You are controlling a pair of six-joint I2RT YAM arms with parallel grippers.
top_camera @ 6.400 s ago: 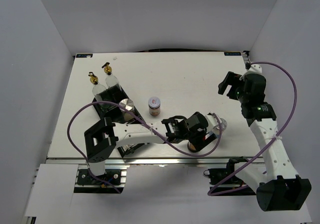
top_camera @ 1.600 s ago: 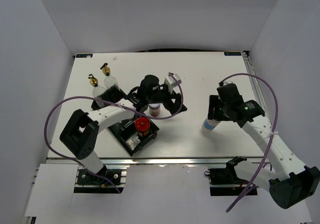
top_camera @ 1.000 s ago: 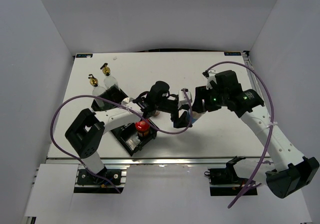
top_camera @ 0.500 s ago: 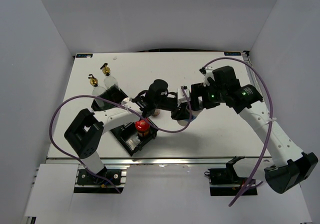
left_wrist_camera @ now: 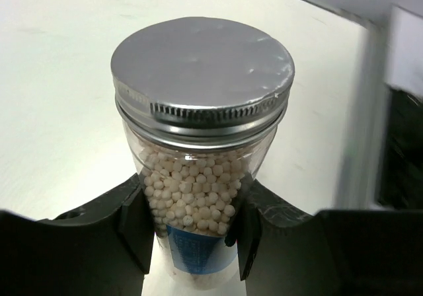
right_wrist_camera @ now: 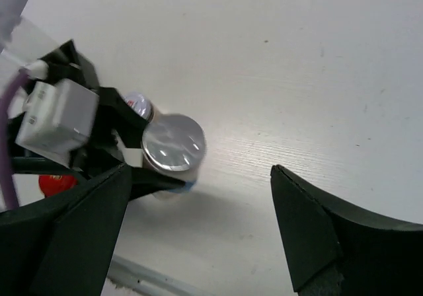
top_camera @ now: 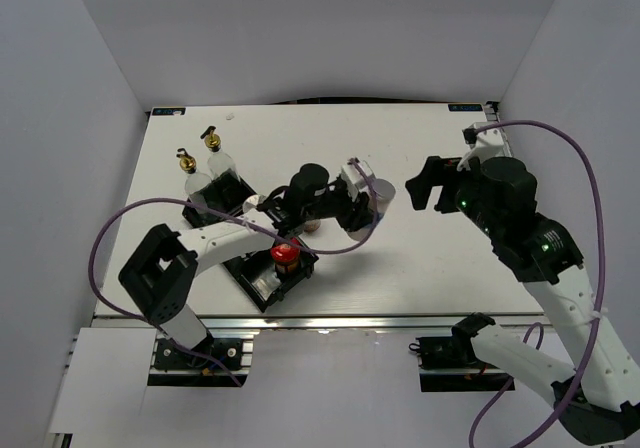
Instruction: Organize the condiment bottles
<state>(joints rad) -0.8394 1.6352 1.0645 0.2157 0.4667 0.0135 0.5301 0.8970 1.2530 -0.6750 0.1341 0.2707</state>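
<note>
silver-lidded jar (left_wrist_camera: 201, 84) of white beads, blue label, red-lidded jar (top_camera: 284, 255), black tray (top_camera: 237, 265), purple cable (top_camera: 530, 122)

My right gripper (right_wrist_camera: 198, 226) has let go. A moment ago it carried the silver-lidded jar (right_wrist_camera: 174, 142) in from my right. Now it stands wide and has pulled back, with the jar well clear ahead of its fingers. My left gripper (left_wrist_camera: 192, 226), spread open a second ago, has closed on that jar, pads against its sides below the lid. The red-lidded jar (top_camera: 285, 256) it carried earlier now sits behind it in the tray (top_camera: 238, 265), upright as far as I can tell.
</note>
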